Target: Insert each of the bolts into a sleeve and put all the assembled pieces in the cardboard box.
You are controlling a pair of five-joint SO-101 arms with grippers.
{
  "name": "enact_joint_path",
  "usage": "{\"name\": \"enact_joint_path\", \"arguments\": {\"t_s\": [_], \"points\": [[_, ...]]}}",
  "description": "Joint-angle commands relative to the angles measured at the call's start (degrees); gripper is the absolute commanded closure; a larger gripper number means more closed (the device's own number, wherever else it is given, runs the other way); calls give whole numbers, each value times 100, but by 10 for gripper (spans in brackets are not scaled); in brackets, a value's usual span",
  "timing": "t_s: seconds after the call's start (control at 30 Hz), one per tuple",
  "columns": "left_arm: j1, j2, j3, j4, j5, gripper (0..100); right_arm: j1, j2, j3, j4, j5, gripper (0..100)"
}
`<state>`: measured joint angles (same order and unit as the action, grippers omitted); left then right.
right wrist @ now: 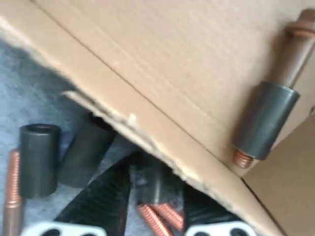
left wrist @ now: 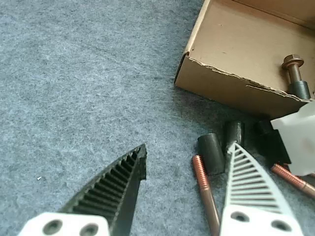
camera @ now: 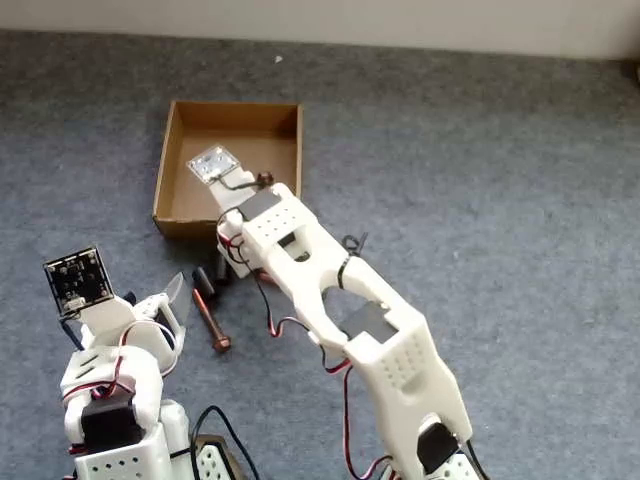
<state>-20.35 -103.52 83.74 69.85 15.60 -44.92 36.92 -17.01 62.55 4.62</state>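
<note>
The right gripper [right wrist: 156,194] sits at the near wall of the cardboard box [camera: 180,222], seemingly clamped on a bare sleeve [right wrist: 166,214] just outside it, while one assembled piece [right wrist: 268,115] lies inside and the left gripper [left wrist: 188,147], jaws apart, hangs beside two loose sleeves [left wrist: 212,152] and a bolt [left wrist: 204,189] on the carpet [camera: 480,150].

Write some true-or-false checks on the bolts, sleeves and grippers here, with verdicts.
1. An assembled piece lies inside the cardboard box. True.
2. The left gripper is shut on a bolt. False: it is open above the carpet, with a loose bolt beside it.
3. Two loose sleeves lie on the carpet outside the box. True.
4. The right gripper is empty. False: it grips a bare sleeve outside the box.
</note>
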Motion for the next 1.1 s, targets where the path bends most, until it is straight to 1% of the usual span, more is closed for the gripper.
{"name": "enact_joint_path", "arguments": {"t_s": [0.0, 0.17, 0.4, 0.5, 0.67, 1.07], "points": [[-57, -31, -13, 35, -53, 730, -92, -13, -435, 479, -53, 988], [-57, -31, -13, 35, -53, 730, -92, -13, -1613, 1613, -62, 995], [-57, -31, 75, 0, -62, 730, -84, -4, -4057, 3749, -62, 995], [-48, -31, 84, 0, -62, 730, -22, -92, -4840, 3873, -105, 995], [-40, -31, 92, -9, -62, 730, 84, -787, -4242, 3873, -299, 995], [-40, -31, 92, -9, -62, 730, 233, -4154, -382, 3811, -308, 995]]}}
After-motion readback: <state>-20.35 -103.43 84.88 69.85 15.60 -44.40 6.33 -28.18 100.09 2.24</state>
